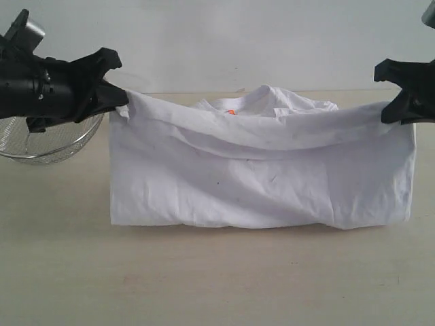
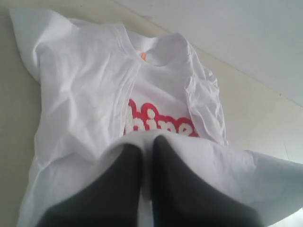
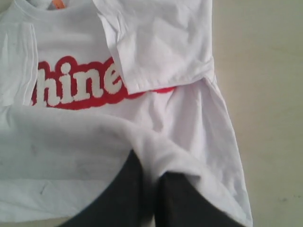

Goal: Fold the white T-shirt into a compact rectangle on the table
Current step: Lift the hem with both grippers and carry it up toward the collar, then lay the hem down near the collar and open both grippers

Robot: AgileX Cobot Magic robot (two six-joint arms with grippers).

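Both pairs clamped shut on cloth! Your left fingers (image 1: 107,95) and right fingers (image 1: 399,107) each pinch one end of the white T-shirt's (image 1: 258,183) lower edge, holding it above the tabletop (image 1: 217,278). The collar end lies flat behind, and a mesh bowl (image 1: 47,142) sits at far left.

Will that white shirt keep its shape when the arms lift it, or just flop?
Probably floppy: the white T-shirt sags between the left gripper and right gripper. Likely light: corner pinches alone hold its edge up. Its creases suggest it won't lie flat unaided.
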